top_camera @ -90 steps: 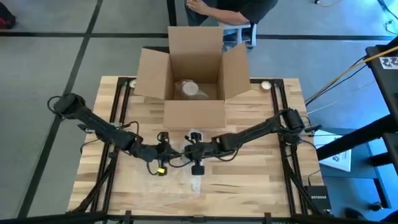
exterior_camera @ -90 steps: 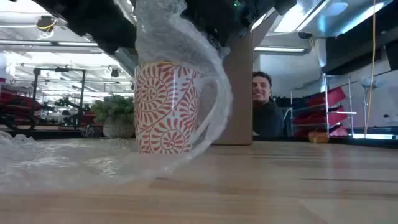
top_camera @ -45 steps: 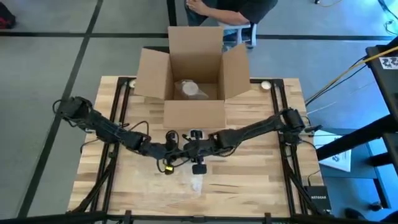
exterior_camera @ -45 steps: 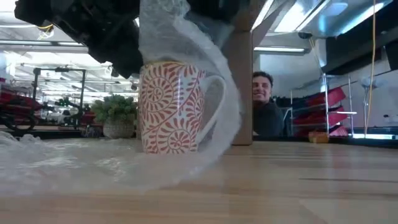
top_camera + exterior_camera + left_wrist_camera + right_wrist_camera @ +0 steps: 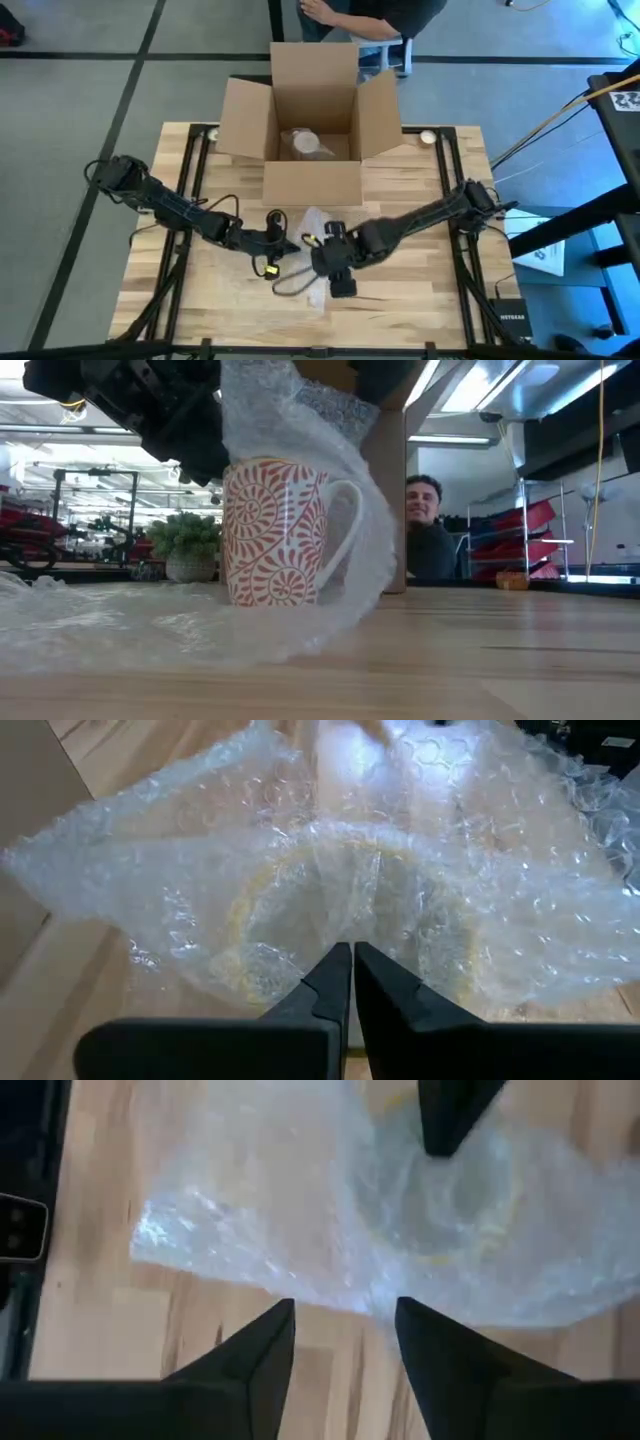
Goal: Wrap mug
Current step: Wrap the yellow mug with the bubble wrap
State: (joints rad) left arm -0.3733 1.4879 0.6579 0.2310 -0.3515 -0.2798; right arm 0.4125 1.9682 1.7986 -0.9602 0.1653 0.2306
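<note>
The mug [image 5: 275, 530], white with a red-orange swirl pattern, stands upright on the table with its handle [image 5: 345, 530] toward the right of the low view. Clear bubble wrap [image 5: 300, 420] is draped over its top and handle side, and the rest lies spread on the wood [image 5: 110, 625]. From above, the wrap [image 5: 312, 225] hides the mug. My left gripper [image 5: 350, 955] is shut above the wrap over the mug's mouth. My right gripper [image 5: 342, 1330] stands open over the table by the wrap's edge [image 5: 300, 1295], holding nothing. My left gripper holds no fold of the bubble wrap [image 5: 345, 905] between its two fingertips, just above the mug's rim [image 5: 260, 890]. The wrap rises above the mug [image 5: 255, 385] and falls slack over the handle side to the table.
An open cardboard box [image 5: 312, 120] with a wrapped item inside stands at the table's far middle. A person [image 5: 428, 540] sits beyond the far edge. Bare wood lies to the right of the mug [image 5: 520, 640].
My right gripper has drawn back from the mug toward the table's near edge and no longer shows above it in the low view. My left gripper has moved right, over the mug. The mug has shifted slightly right, and the wrap has sagged farther down its handle side.
</note>
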